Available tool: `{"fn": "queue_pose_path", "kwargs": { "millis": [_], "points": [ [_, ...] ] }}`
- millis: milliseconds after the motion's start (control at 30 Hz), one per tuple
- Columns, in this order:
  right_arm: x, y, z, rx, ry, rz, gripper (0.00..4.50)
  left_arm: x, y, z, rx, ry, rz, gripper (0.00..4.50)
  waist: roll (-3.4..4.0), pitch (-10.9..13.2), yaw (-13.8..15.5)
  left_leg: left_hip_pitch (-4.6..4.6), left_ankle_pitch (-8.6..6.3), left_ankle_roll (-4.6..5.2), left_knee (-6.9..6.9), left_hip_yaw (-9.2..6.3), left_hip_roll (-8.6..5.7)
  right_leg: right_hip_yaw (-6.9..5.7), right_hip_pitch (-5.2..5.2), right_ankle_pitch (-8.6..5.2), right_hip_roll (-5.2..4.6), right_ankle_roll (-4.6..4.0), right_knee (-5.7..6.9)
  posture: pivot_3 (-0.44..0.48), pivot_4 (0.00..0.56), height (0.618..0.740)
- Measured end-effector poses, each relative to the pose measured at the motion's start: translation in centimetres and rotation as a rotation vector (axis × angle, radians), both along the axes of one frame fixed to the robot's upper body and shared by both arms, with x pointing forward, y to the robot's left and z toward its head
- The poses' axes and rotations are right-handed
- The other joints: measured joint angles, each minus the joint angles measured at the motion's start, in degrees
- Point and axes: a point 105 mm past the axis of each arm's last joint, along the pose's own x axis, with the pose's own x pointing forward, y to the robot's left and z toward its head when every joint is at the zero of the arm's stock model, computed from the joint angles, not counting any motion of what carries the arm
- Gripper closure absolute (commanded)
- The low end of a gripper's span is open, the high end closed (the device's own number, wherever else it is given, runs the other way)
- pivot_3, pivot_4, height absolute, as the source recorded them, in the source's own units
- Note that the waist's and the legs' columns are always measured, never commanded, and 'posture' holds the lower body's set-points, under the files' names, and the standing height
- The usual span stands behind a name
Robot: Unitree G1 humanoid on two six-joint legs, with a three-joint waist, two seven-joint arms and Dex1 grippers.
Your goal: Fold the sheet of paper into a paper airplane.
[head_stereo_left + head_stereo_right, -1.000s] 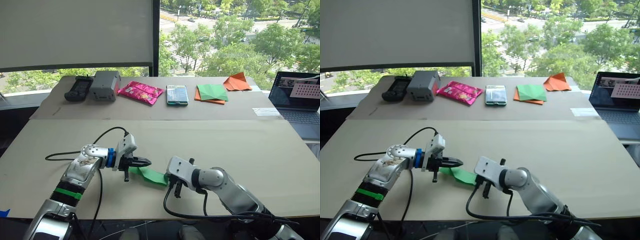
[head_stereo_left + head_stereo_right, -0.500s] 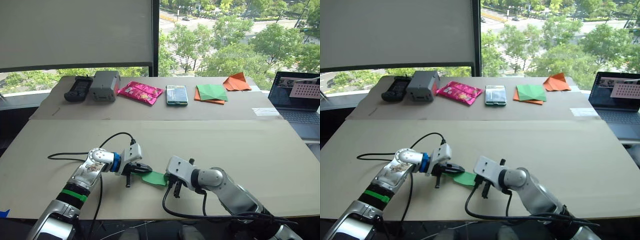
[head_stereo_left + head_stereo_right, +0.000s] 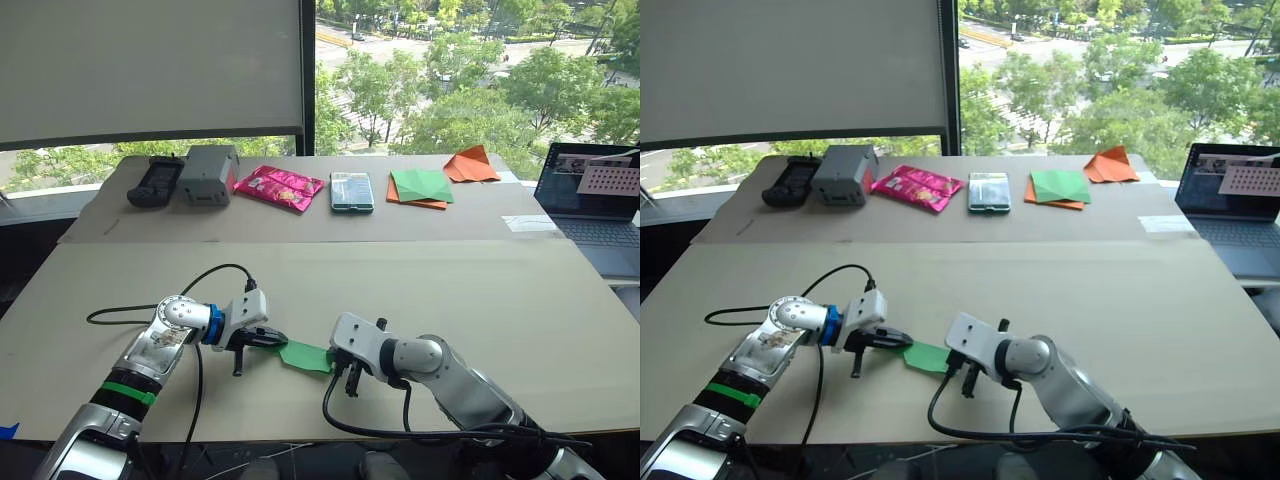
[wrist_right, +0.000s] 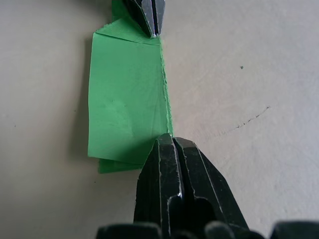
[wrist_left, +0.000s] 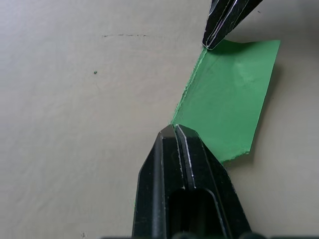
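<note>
With my right hand [image 4: 169, 139] pinched shut on one end of one long folded edge and my left hand shut partway along it, the sheet of paper [image 3: 305, 355] lies low and centre on the tabletop [image 3: 480, 290], folded into a strip, no dart yet formed.

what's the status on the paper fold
Left claw and right claw shut, right tips at one end of an edge, left tips partway along it. Sheet of paper folded, flat on table. Nothing in the way.

My black fingers [image 5: 175, 149] pinch bright green sheet of paper [image 5: 227, 107] — plain, unpatterned — on a beige table [image 5: 75, 99].
</note>
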Motion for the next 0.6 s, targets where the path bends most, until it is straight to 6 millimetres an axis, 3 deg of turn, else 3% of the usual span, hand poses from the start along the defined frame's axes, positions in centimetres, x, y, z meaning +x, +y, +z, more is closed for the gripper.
{"fn": "queue_pose_path", "kwargs": {
  "millis": [233,600],
  "points": [
    [0.0,0.0,0.0,0.000,0.001,0.000,4.49,-0.3,1.8,-0.2,0.022,0.008,0.045,4.50,0.09,0.03,0.04,0.00,-0.02,-0.04,-0.01,0.00,0.00,0.00,-0.01,-0.01,-0.01,-0.02,0.00,0.000,0.150,0.740],
    [0.1,-0.1,0.1,0.003,-0.001,-0.008,4.49,-0.1,2.1,0.0,0.012,0.000,0.067,4.50,0.12,0.05,0.15,0.00,-0.17,-0.27,-0.01,0.01,0.00,0.00,-0.02,-0.01,-0.01,-0.02,0.00,0.000,0.150,0.740]
  ]
}}
